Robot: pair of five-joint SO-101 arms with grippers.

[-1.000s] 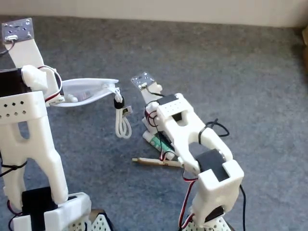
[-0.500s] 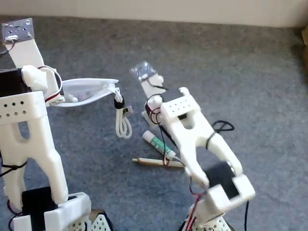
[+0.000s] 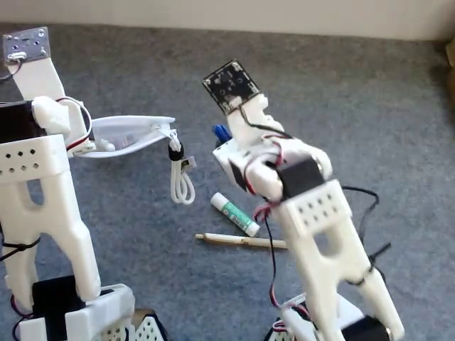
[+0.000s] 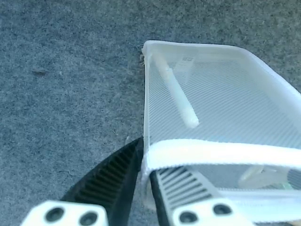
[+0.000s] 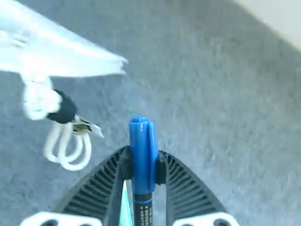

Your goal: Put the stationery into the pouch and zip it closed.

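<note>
High view, read outward from the pouch (image 3: 131, 135): hangs white and see-through above the grey carpet (image 3: 370, 106), mouth gaping. Gripped at the rim by the left gripper (image 4: 146, 162); in the left wrist view, ribbed fingers (image 4: 110, 181) pressed together on the pouch's white edge band, one of them seen through the mesh. Already holds a pale stick-shaped item (image 4: 176, 92), resting against the mesh wall. Trails a white looped cord (image 3: 181, 177) with a black toggle from the pouch's zip end, hanging down.

Beyond that cord, on the side away from the pouch: right gripper (image 3: 227, 145), held off the carpet and clamped on a blue marker (image 3: 220, 133). In the right wrist view, squeezed between the two ribbed fingers, cap end sticking out past the fingertips, well apart from the pouch's mouth.

Farther from the pouch than the cord: a white glue stick (image 3: 234, 214) with a green label, lying loose. Just past it, a thin wooden stick (image 3: 242, 240), flat on the carpet.
</note>
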